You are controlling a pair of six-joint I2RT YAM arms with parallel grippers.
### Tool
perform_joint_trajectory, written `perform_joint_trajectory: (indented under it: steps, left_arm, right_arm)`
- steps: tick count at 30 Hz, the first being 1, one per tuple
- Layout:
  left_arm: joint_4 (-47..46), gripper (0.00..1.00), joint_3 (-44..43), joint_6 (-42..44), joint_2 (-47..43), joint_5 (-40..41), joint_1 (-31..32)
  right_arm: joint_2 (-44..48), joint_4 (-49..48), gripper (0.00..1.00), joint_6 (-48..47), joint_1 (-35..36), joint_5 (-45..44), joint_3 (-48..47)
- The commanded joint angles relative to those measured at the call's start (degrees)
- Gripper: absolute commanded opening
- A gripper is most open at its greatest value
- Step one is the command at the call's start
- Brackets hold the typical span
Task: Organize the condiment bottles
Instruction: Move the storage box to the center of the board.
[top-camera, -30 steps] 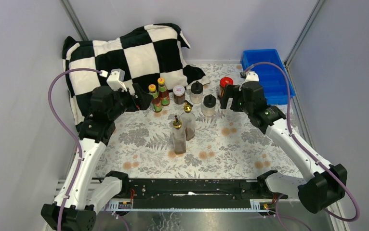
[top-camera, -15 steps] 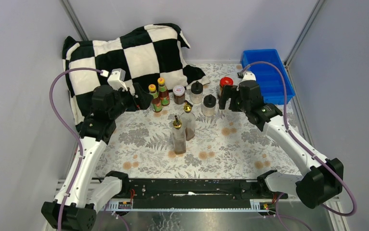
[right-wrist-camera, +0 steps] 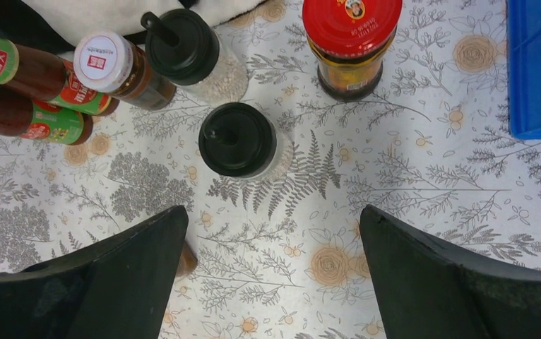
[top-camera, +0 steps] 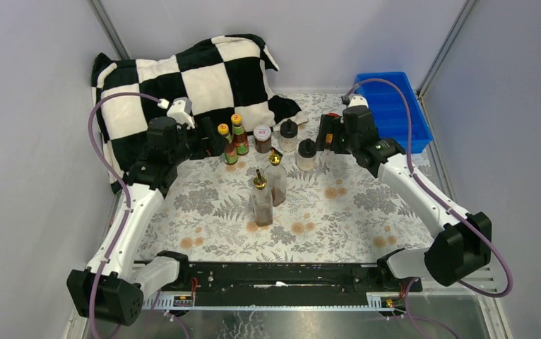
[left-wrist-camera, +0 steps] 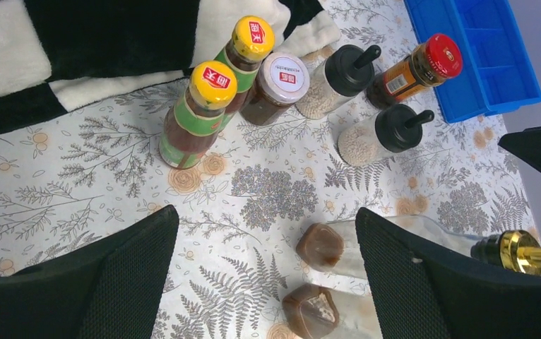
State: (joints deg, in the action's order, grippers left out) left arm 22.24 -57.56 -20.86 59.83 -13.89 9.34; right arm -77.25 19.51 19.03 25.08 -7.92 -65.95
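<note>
The right claw point(right-wrist-camera: 271, 212) hangs wide open and empty above the desk point(right-wrist-camera: 395, 233), the nearer black-capped shaker point(right-wrist-camera: 238, 140) standing upright just ahead between its jaws, the red-lidded jar point(right-wrist-camera: 352, 42) beyond to the right; the left claw point(left-wrist-camera: 265, 214), likewise open and empty, faces the orange-capped bottles point(left-wrist-camera: 197, 113).

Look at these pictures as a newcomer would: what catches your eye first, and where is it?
The black-and-white checkered blanket heaped at the far left stands out first, then the bright blue tray in the far right corner. Between them the condiment bottles cluster on the floral cloth, the red-lidded jar nearest the tray. The left arm's fingers and the right arm's fingers are open at either side of the cluster.
</note>
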Motion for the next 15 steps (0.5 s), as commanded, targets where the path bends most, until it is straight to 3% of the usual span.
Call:
perform_joint_trajectory:
  steps: [1,15]
  left_arm:
    - [-3.2,0.99,-3.9,-0.4,2.3,-0.3,0.3]
    - [-0.5,0.99,-15.5,1.9,8.9,1.9,0.2]
  right_arm:
    - [-1.3,0.5,1.0,-1.1,0.2,-1.0,-4.8]
    - [-10.1,3.1,1.0,-3.5,0.2,-3.3,-18.2]
